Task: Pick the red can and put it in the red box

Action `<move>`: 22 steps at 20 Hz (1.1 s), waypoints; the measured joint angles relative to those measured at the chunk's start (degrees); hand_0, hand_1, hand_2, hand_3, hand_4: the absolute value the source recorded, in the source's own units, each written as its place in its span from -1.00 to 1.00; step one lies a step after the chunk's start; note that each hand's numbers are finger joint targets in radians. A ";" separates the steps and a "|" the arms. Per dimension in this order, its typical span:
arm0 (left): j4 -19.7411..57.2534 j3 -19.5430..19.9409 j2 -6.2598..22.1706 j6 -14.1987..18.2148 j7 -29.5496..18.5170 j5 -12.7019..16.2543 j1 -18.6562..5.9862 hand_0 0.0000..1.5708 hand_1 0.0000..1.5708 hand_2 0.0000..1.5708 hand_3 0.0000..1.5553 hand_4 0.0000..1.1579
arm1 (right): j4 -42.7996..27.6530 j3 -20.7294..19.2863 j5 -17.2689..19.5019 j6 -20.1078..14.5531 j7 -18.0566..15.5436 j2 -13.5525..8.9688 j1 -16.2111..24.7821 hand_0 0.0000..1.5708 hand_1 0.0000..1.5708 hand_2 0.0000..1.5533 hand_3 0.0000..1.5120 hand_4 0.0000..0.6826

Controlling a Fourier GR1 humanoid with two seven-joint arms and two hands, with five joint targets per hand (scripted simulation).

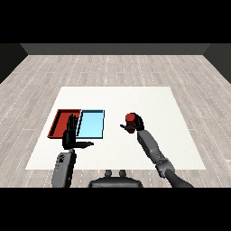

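Two black robot hands show above the white desk (180,97). One, the right robot hand (136,123), reaches in from the lower right on its grey forearm and has its fingers and thumb curled round the red can (130,118), grasping it; the can stands roughly upright inside that grip, its red top showing above the dark fingers, with the thumb sticking out toward the left. Can and hand sit over the middle of the desk, a little right of centre, and whether the can's base touches the surface cannot be told. Well apart to the left, the left robot hand (70,135) is released: its fingers point straight up and away from the robot, its thumb spreads out to the right, and it holds nothing. Those fingers overlap the near edge of the red tray (60,118). Just beside that tray, on its right, lies the light blue tray (92,124), between the red tray and the can.
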 measured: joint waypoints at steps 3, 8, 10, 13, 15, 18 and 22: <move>-0.56 -1.03 -0.14 -0.20 0.23 -0.65 0.73 -1.00 -1.00 -1.00 -1.00 -1.00 | -6.25 1.53 1.26 -0.76 1.48 -0.06 2.12 0.81 0.81 0.84 0.82 0.82; 0.20 -2.60 -0.41 0.47 1.77 -1.75 -1.09 -1.00 -1.00 -1.00 -1.00 -1.00 | -19.18 3.47 2.53 -1.70 6.25 -1.44 6.18 0.86 0.86 0.85 0.83 0.88; 0.10 -3.01 -0.48 0.27 2.96 -1.68 -1.79 -1.00 -1.00 -1.00 -1.00 -1.00 | -22.96 3.73 2.82 -1.54 7.21 -1.77 7.16 0.86 0.86 0.85 0.83 0.94; -0.08 -5.51 -1.14 1.63 4.64 -2.44 -2.13 -1.00 -1.00 -1.00 -1.00 -1.00 | -29.84 3.87 2.52 -0.92 9.91 -2.61 9.50 0.84 0.84 0.84 0.83 0.91; -2.28 -6.87 -1.43 2.33 7.38 -2.56 -1.99 -1.00 -1.00 -1.00 -1.00 -1.00 | -33.77 4.45 3.09 -1.65 11.57 -2.19 10.69 0.84 0.84 0.85 0.84 0.91; -0.67 -11.37 -1.68 5.88 8.49 -2.77 -2.89 -1.00 -1.00 -1.00 -1.00 -1.00 | -39.03 7.20 4.29 -4.62 13.58 -0.47 12.95 0.84 0.84 0.85 0.84 0.91; 0.74 -13.58 -1.82 7.60 9.27 -2.73 -3.90 -1.00 -1.00 -1.00 -1.00 -1.00 | -45.01 13.23 4.84 -10.56 16.13 0.77 15.66 0.85 0.85 0.84 0.83 0.91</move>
